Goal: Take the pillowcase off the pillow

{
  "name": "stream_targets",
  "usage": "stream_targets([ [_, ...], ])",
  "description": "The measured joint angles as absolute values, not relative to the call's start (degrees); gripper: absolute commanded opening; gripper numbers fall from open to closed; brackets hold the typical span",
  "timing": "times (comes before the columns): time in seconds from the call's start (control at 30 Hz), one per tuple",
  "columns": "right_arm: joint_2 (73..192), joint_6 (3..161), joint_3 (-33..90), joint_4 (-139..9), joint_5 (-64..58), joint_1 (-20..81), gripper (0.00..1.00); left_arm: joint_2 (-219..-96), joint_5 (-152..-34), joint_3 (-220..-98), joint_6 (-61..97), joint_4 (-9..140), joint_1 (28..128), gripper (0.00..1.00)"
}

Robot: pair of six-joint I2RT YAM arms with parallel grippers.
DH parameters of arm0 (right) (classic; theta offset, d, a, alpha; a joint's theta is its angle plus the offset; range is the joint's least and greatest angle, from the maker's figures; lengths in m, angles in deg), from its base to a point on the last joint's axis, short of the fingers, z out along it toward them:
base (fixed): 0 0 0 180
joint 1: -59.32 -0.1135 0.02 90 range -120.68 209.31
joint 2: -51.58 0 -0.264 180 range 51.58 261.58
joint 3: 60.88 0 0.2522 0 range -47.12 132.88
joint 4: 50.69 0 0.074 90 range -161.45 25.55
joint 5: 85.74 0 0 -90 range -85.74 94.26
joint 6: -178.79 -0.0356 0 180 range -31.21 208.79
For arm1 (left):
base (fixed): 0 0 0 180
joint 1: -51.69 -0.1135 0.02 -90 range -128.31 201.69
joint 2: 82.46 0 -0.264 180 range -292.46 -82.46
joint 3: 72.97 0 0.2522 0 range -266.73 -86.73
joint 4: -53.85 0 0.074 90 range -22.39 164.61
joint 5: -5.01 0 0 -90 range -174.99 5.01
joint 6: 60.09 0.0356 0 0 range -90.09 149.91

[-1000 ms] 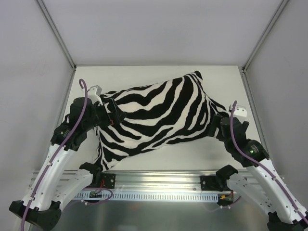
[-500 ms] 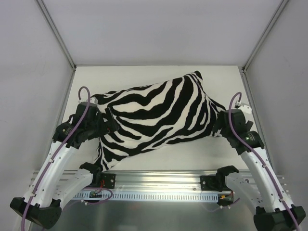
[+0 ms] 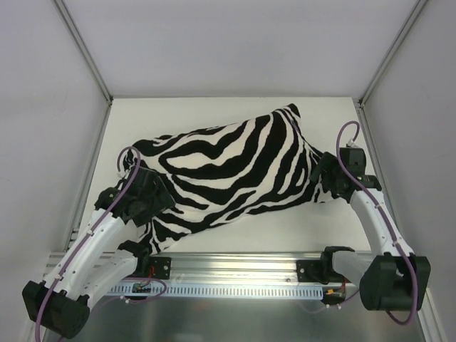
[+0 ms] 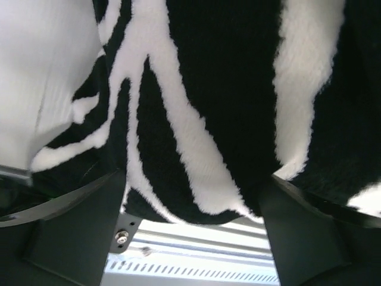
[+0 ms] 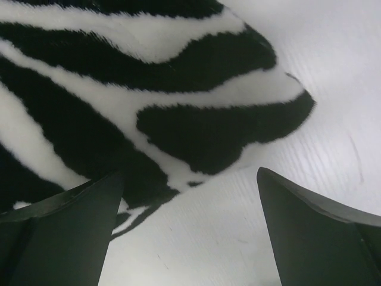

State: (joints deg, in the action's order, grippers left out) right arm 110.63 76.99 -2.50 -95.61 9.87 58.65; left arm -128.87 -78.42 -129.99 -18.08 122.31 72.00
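The zebra-striped pillowcase (image 3: 235, 167) lies across the white table (image 3: 320, 228), stuffed full. The white pillow is hidden inside it. My left gripper (image 3: 162, 194) is at the pillowcase's near left corner. In the left wrist view it (image 4: 193, 229) is open, with striped fabric (image 4: 226, 89) bulging between the upper parts of the fingers (image 4: 77, 226). My right gripper (image 3: 322, 174) is at the pillowcase's right edge. In the right wrist view it (image 5: 187, 238) is open over bare table, with a striped corner (image 5: 226, 131) just ahead of the fingers (image 5: 321, 238).
An aluminium rail (image 3: 235, 267) runs along the table's near edge and shows below the fabric in the left wrist view (image 4: 196, 256). Grey enclosure walls (image 3: 43, 107) and metal frame posts (image 3: 82, 50) close in the left, right and back sides.
My left gripper has moved down the pillowcase's left end towards its near corner. My right arm has swung in and its gripper has come down along the right edge. The pillowcase has barely moved.
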Motion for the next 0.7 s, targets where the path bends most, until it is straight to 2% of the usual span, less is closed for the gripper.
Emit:
stream_targets([
  [0.07, 113.9, 77.1, -3.1, -91.9, 7.7, 58.7, 0.81, -128.7, -78.6, -128.2, -19.5, 120.3, 72.0, 0.61],
  [0.1, 116.2, 77.0, -3.5, -89.6, 6.3, 58.7, 0.42, -128.5, -79.1, -127.1, -20.0, 118.8, 72.0, 0.35],
  [0.13, 117.7, 77.0, -3.7, -88.2, 5.3, 58.8, 0.21, -128.4, -79.9, -126.0, -20.8, 117.2, 72.0, 0.18],
  [0.17, 119.6, 76.8, -3.8, -86.8, 4.1, 58.7, 0.05, -128.2, -80.8, -124.9, -21.3, 115.6, 72.0, 0.05],
  [0.2, 121.2, 76.6, -3.8, -85.8, 2.9, 58.7, 0.01, -128.2, -81.5, -124.2, -21.6, 114.6, 72.0, 0.0],
  [0.37, 119.9, 75.7, -5.0, -85.0, 1.3, 58.8, 0.01, -128.8, -83.9, -124.3, -20.7, 112.5, 72.0, 0.0],
  [0.53, 103.6, 75.7, -5.2, -88.9, 3.3, 58.8, 0.01, -128.5, -83.4, -131.5, -16.6, 114.2, 72.0, 0.0],
  [0.7, 92.0, 76.1, 3.0, -97.9, 7.3, 58.8, 0.01, -128.4, -82.3, -145.0, -12.0, 115.5, 72.0, 0.0],
])
